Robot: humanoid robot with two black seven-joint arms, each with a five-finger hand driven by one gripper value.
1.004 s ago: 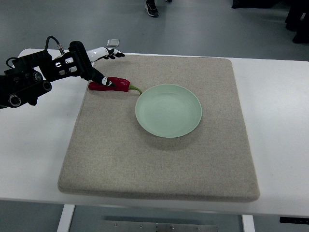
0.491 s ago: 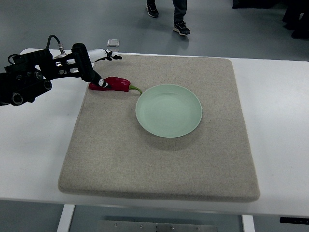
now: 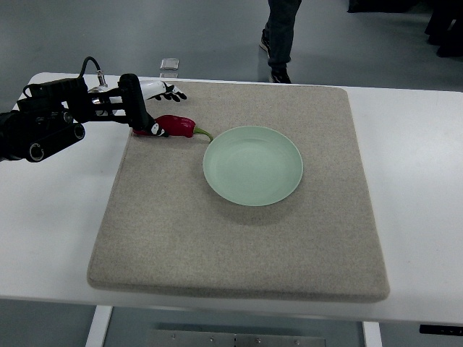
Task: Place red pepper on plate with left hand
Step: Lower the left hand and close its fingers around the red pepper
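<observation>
- Grey floor behind w/ a person's legs [image 3: 282,32] at top edge; white table [image 3: 51,210] carries a beige felt mat [image 3: 239,238].
- Red pepper [image 3: 173,126] lies on mat, green stem toward the pale green plate [image 3: 252,165], just left of it, not on it.
- Left hand [image 3: 148,108] over pepper's left end, touching it; fingers spread, no clear grip.
</observation>
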